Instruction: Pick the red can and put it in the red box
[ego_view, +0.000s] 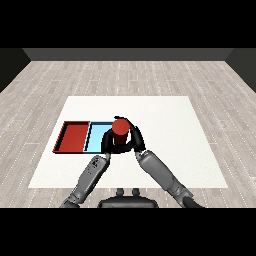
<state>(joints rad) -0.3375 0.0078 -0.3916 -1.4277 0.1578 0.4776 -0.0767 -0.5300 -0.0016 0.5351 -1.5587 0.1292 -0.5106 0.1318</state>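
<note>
The red can (119, 129) stands upright, over the right end of the light blue tray (96, 136). My right hand (135, 139) is shut on it, with fingers curled round its far side and right side. My left hand (107, 141) is close against the can's left side, over the blue tray, its fingers relaxed. The red tray (73, 137) lies to the left of the blue one with nothing in it. The hands hide the can's base, so I cannot tell whether it rests on the table or is lifted.
The two trays lie side by side on the left part of the white table (170, 130). Both forearms come in from the lower corners and meet at the can.
</note>
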